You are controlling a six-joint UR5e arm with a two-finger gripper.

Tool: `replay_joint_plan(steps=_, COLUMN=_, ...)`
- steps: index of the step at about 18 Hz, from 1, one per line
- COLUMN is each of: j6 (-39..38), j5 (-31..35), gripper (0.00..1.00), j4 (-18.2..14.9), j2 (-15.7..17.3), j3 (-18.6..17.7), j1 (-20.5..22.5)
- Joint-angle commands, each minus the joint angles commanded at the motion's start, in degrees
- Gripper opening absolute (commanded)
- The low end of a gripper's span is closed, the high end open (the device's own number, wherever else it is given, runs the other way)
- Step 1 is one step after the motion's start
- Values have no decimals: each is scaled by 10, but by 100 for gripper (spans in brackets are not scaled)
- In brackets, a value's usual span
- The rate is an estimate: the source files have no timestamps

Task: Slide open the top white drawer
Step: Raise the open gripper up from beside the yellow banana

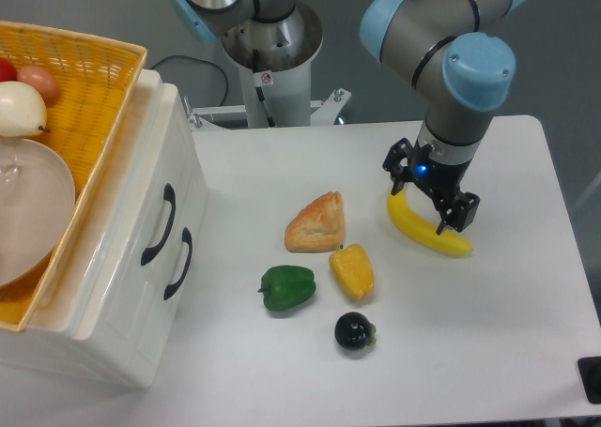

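The top white drawer point(141, 174) sits at the left of the frame, closed flush with the lower drawer point(155, 296). Its curved black handle point(160, 225) faces right, toward the open surface point(526, 352). A yellow wicker basket point(84, 99) rests on top of the cabinet, holding fruit and a clear bowl.

The end effector point(429, 205) is at the right of centre, well apart from the drawers, hovering high over a banana point(427, 230). Its fingers appear spread, with nothing gripped.

Scattered between arm and drawers: a pastry point(316, 223), a yellow pepper point(352, 272), a green pepper point(286, 287) and a dark round fruit point(355, 331).

Judgement: the approach has not begun. To do it well, keep clear of the banana, cross above the food items, then descend at the upper handle, not the like one just beside it. The fingers should close across the handle's arch, and the pull should run straight along the drawer's slide axis. An angled pull risks jamming the tray or shifting the loaded cabinet.
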Motion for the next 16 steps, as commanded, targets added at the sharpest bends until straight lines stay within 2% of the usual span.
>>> replay_joint_plan(steps=8, j6=-4, j5=-1, gripper=100, j4=0, j2=-1, j3=-3, j1=-7)
replay_joint_plan(steps=10, j6=0, j5=-6, gripper=100, j4=4, j2=0, j3=-17, j1=-4)
replay_joint_plan(steps=16, j6=-6, j5=-8, gripper=100, j4=3, j2=3, j3=-23, j1=-8)
